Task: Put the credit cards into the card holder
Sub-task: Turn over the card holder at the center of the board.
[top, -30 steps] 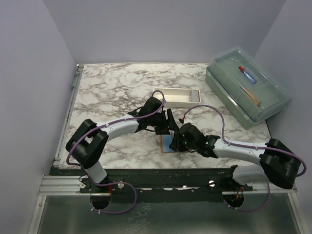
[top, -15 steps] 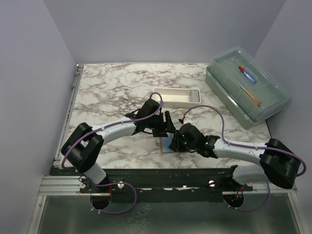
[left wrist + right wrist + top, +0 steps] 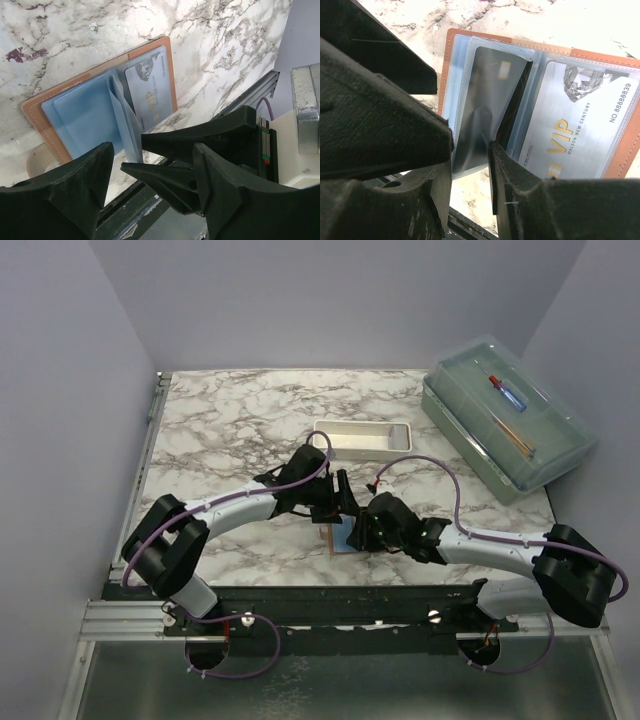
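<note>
1 card [image 3: 150, 87] in holder [image 3: 80, 120], lengthwise w/ fold.

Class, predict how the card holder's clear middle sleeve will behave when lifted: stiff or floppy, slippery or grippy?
Probably floppy: the sleeve bows between the right gripper's parted fingers. Likely slippery, given its glossy sheen.

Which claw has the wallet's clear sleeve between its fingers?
The right claw, part open around the raised middle sleeve of the card holder; the left claw hangs open, holding nothing.
</note>
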Motion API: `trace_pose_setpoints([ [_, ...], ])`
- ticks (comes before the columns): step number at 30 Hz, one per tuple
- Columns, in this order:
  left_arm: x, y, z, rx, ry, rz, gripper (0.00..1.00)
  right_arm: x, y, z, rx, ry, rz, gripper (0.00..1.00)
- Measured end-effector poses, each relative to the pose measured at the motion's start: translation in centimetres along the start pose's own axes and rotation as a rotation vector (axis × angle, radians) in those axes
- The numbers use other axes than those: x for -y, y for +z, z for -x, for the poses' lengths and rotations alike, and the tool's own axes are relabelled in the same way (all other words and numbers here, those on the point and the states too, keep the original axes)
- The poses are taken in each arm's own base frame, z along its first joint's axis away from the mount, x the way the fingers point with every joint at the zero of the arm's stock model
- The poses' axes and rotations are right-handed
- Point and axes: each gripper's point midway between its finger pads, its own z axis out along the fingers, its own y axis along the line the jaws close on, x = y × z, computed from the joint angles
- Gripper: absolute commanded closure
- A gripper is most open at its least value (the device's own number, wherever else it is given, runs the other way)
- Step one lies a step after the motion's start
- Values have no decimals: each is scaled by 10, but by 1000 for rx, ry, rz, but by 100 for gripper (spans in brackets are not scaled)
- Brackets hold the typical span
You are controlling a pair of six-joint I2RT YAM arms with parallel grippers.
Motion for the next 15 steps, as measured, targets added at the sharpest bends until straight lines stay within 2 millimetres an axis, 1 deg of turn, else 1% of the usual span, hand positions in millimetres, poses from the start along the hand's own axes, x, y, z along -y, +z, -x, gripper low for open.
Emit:
trace_pose_setpoints([
  [8, -2, 8, 0, -15, -4, -5, 29, 0, 0, 0, -1, 0, 0, 64],
  [15, -1, 10, 1, -13, -9, -12, 27, 0, 0, 0, -1, 0, 0, 64],
])
